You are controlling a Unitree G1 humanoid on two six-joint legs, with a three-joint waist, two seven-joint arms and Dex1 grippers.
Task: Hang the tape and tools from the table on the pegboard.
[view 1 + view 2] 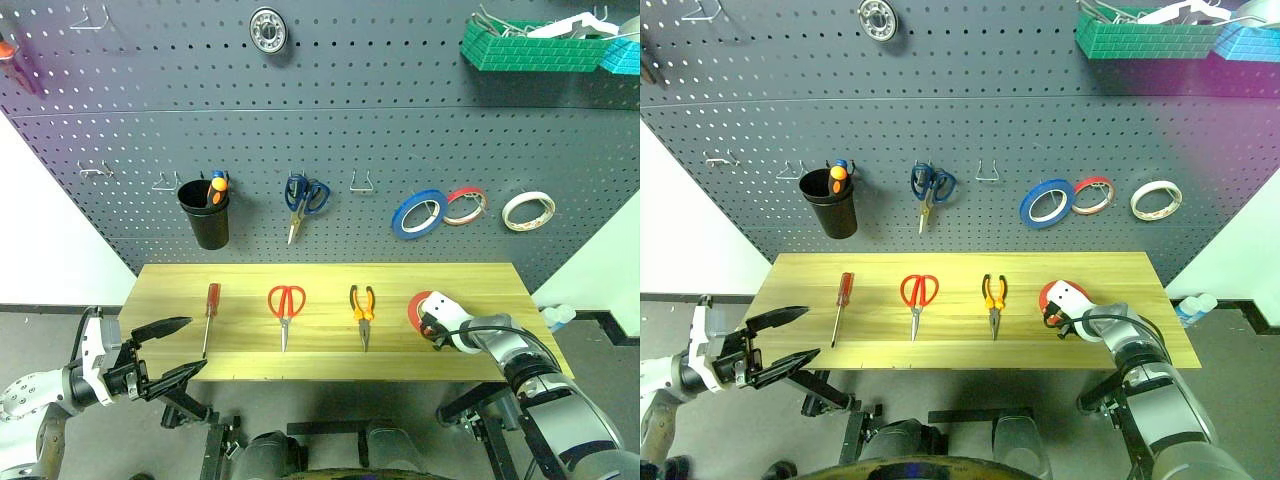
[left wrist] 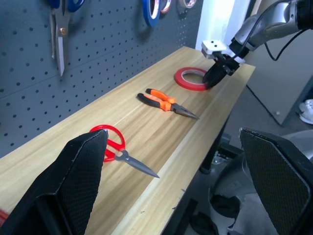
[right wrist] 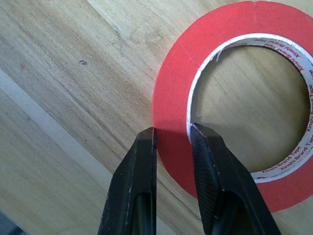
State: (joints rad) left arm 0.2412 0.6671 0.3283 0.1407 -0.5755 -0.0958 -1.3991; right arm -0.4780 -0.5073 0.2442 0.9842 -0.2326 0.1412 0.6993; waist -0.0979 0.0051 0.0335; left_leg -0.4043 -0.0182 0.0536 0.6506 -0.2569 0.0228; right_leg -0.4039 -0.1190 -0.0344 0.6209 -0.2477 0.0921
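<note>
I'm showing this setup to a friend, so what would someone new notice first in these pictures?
Probably the row of bright tools on the wooden table: a screwdriver, red scissors, pliers and, at the right end, a red tape ring. The right gripper is pinching that ring's band, one finger outside and one inside the hole. Behind it stands the dark pegboard with blue scissors and three tape rolls.
</note>
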